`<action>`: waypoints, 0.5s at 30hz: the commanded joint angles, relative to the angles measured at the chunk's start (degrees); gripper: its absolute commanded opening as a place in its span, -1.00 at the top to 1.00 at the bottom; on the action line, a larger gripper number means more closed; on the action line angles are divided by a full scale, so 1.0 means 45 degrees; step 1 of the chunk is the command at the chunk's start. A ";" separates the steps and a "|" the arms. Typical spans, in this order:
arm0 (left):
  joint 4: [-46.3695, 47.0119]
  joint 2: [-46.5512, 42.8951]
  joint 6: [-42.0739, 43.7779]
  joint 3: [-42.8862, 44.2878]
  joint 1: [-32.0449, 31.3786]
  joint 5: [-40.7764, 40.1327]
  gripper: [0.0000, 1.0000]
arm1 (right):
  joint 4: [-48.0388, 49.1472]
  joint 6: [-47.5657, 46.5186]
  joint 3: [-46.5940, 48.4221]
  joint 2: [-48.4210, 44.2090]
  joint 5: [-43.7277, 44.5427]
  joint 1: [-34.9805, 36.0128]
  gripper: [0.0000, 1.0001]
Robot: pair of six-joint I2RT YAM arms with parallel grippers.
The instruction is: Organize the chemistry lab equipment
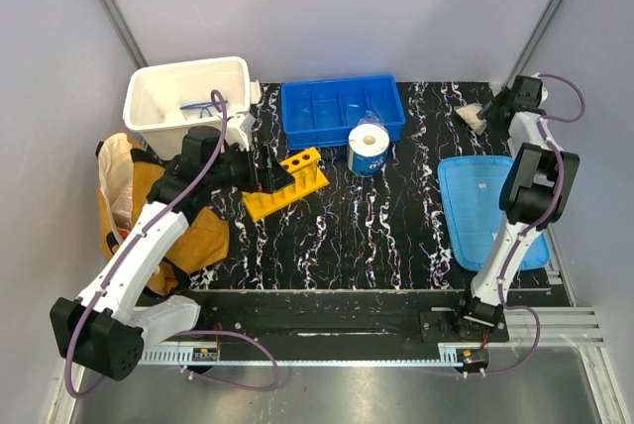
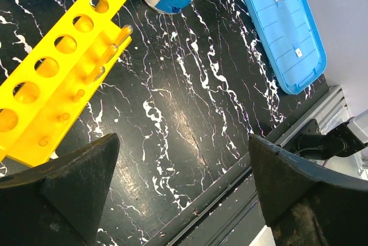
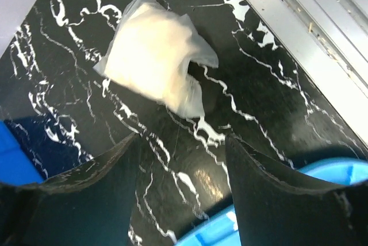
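First and biggest, the black streaky counter (image 1: 376, 236), holding up nearly everything. At 9 o'clock, a floppy tan bag (image 1: 203, 236), partly under the left arm. At 11 o'clock, a white tub (image 1: 158, 117). At 12 o'clock, a blue tray (image 1: 302, 112) with little rooms, likely meant for sorting small bits. At 3 o'clock, a flat blue lid (image 1: 466, 211), off to the side and out of the way.

Just left of the middle, the yellow rack (image 1: 287, 178) with six round holes. Right next to it at 3 o'clock, a white paper roll (image 1: 369, 150).

Left jaws spread wide by the rack's 9 o'clock end, gripping nothing, maybe lined up to grab it. Right jaws far off at 2 o'clock, also spread apart and bare, hanging over a soft white pouch (image 3: 152, 56), perhaps getting ready to pick it up.

Inside the tub, the blue-rimmed goggles (image 1: 205, 105), probably put away there on purpose. Smallest of all, thin tubes (image 2: 112, 47) standing upside down on the rack's pegs, so already tidied, by the look of it.
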 commanded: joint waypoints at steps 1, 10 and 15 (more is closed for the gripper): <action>0.0333 -0.0198 0.0206 0.0177 -0.0005 -0.0414 -0.98 | 0.0699 0.0694 0.1572 0.1253 -0.0928 -0.0441 -0.30; 0.0117 0.0407 0.0226 0.0412 -0.0005 -0.0396 -0.98 | 0.1130 0.1381 0.3701 0.3482 -0.3076 -0.0911 -0.26; 0.0215 0.0544 0.0187 0.0373 0.0014 -0.0278 -0.97 | 0.1012 0.1419 0.4230 0.4088 -0.3604 -0.0950 -0.20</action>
